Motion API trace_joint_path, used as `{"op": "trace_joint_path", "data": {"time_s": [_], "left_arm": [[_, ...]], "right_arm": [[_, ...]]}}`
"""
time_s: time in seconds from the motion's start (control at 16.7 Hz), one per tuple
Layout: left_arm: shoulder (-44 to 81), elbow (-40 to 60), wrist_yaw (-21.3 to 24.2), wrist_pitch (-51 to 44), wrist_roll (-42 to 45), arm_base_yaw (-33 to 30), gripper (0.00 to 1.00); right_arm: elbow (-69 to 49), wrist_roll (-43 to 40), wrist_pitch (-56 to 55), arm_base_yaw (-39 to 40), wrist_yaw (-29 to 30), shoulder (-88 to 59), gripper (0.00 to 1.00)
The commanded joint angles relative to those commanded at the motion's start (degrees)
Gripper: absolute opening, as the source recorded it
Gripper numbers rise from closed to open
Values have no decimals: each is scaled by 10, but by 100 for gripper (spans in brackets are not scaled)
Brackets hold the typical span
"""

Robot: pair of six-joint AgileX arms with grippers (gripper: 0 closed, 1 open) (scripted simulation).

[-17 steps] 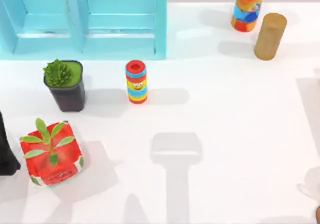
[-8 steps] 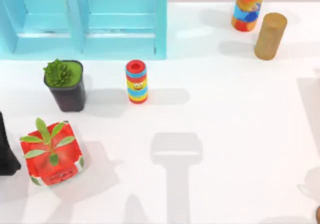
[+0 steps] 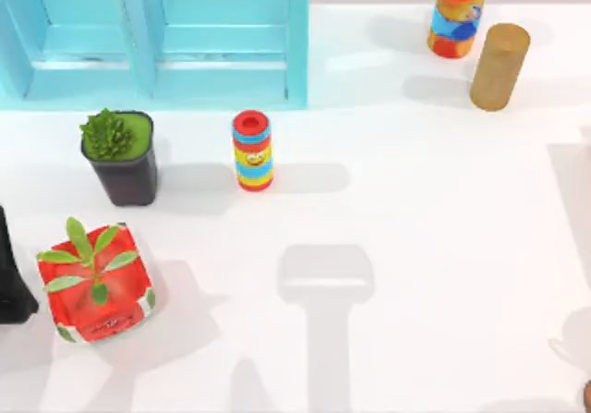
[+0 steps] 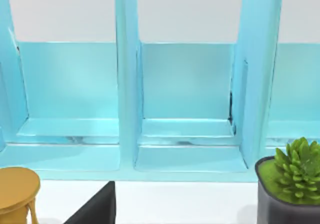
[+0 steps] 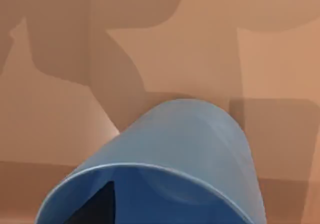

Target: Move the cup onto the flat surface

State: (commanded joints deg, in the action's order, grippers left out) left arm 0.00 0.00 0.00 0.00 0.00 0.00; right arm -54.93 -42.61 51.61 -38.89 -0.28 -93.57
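Now the cup (image 5: 165, 174) sits close under our right wrist cam, over a tan-brown surface, not yet on the white tabletop (image 3: 434, 247). Whether the right pincer grips it: can't tell. Left arm (image 3: 11, 274) parked at table's left edge. Next: carry cup over tabletop, lower, release.

Left arm (image 3: 8, 274): flat black body at the top view's left edge. It is narrow at its upper end and widens downward into a blunt, angled lower corner. The surface is matte and one even tone, and the outline is hard-edged. Cables and screws are too small to tell.

Left gripper (image 4: 96, 208): in the left wrist view, one charcoal-black wedge with a straight vertical side, a sloping side and a sharp top corner. The finish is plain and dull.

Right gripper (image 5: 98, 205): in the right wrist view, a similar dark wedge, triangular with a pointed top, tinted bluish-black.
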Motion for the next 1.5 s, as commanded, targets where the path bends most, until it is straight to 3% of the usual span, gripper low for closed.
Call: {"op": "trace_joint_path", "data": {"time_s": [0.42, 1.2, 1.5], "left_arm": [[0, 0, 0, 0, 0, 0, 100], [0, 0, 0, 0, 0, 0, 100], [0, 0, 0, 0, 0, 0, 100]], "right_arm": [[27, -15, -32, -15, 0, -3, 100], [27, -15, -32, -15, 0, -3, 2], [27, -15, -32, -15, 0, -3, 0]]}}
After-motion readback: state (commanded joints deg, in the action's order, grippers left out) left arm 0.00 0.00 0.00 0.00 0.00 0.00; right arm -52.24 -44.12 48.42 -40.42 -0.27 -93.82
